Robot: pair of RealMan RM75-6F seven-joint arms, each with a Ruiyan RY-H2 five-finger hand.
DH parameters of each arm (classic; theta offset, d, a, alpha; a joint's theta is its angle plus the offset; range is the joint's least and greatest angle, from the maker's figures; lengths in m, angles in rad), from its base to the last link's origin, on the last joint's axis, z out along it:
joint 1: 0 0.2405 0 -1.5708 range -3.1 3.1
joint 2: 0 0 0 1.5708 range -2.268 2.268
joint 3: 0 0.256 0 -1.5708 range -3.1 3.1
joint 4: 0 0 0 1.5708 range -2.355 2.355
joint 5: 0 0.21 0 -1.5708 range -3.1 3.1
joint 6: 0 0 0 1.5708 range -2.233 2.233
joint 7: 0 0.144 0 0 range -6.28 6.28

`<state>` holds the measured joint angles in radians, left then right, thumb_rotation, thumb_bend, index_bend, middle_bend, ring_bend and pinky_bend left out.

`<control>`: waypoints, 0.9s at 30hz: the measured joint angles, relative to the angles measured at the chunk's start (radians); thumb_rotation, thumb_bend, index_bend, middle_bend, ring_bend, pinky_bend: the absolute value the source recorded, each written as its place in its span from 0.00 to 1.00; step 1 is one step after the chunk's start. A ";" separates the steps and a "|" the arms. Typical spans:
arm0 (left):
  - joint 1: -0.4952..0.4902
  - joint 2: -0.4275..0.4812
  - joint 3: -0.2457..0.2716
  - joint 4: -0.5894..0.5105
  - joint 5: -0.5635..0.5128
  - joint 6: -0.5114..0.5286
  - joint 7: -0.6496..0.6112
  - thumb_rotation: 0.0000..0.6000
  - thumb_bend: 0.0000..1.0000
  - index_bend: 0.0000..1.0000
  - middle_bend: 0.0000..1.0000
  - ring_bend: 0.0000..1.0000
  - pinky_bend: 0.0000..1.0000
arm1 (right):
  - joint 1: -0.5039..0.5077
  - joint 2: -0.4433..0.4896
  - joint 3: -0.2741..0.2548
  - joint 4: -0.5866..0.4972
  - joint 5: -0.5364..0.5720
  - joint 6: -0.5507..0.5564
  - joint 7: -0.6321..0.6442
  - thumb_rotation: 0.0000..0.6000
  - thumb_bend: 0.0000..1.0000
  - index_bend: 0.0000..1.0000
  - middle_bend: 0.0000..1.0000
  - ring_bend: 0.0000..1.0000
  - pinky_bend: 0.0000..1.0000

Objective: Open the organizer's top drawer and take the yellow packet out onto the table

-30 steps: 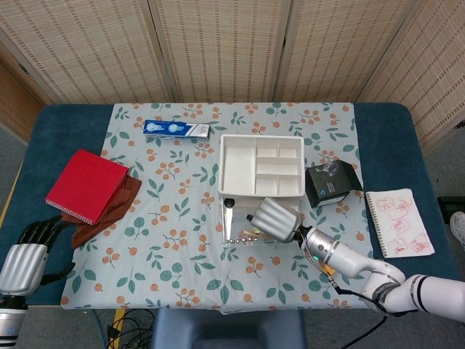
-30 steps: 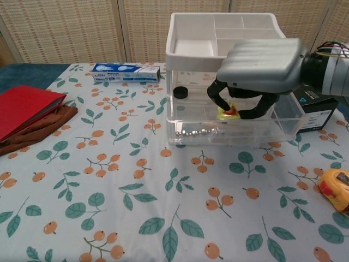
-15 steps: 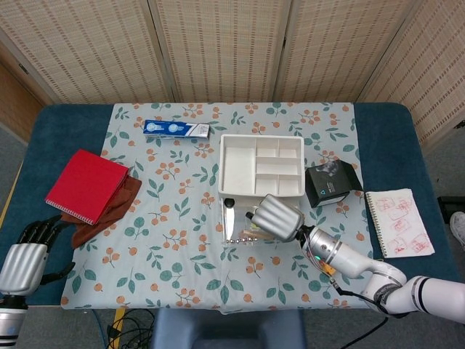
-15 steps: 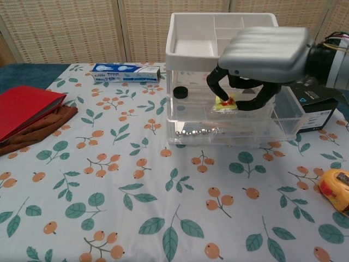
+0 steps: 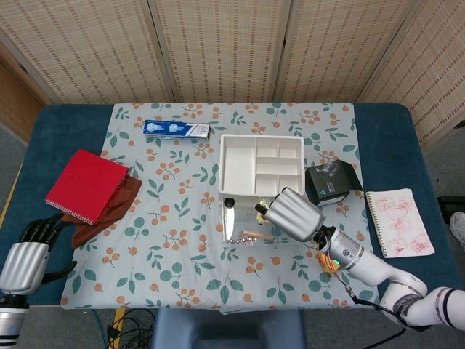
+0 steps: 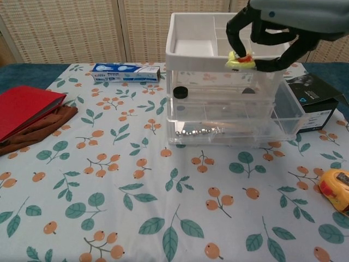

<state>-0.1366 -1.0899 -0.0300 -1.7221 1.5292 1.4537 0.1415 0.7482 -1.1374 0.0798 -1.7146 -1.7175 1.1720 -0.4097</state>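
The clear organizer [image 6: 229, 103] with a white tray top [image 5: 260, 166] stands mid-table, its top drawer [image 5: 243, 222] pulled out toward me. My right hand [image 6: 283, 22] hangs above the drawer and pinches the yellow packet [image 6: 240, 60] between thumb and fingertips, level with the tray's front rim. In the head view the right hand [image 5: 293, 215] covers the drawer's right part, and a bit of the yellow packet [image 5: 260, 209] shows at its left edge. A black cap [image 6: 180, 92] and small metal beads [image 6: 191, 131] lie in the drawers. My left hand [image 5: 25, 258] rests empty off the table's near left corner, fingers apart.
A blue toothpaste box [image 5: 176, 129] lies behind the organizer to the left. A red notebook [image 5: 86, 185] sits on a brown cloth [image 5: 109, 211] at the left. A black box [image 5: 330, 182], a spiral notepad [image 5: 397, 222] and a yellow tape measure [image 6: 337, 188] are on the right.
My right hand has risen out of the open drawer with the yellow packet pinched in it, now well above the drawer. The left hand has not moved.
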 measured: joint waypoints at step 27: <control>-0.015 0.000 0.003 -0.052 0.023 -0.006 0.054 1.00 0.18 0.20 0.13 0.14 0.13 | -0.347 -0.104 -0.151 0.271 -0.004 0.207 0.197 1.00 0.60 0.68 0.97 1.00 1.00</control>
<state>-0.1518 -1.0898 -0.0273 -1.7742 1.5525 1.4472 0.1954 0.4015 -1.2412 -0.0713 -1.4433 -1.7219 1.3788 -0.2130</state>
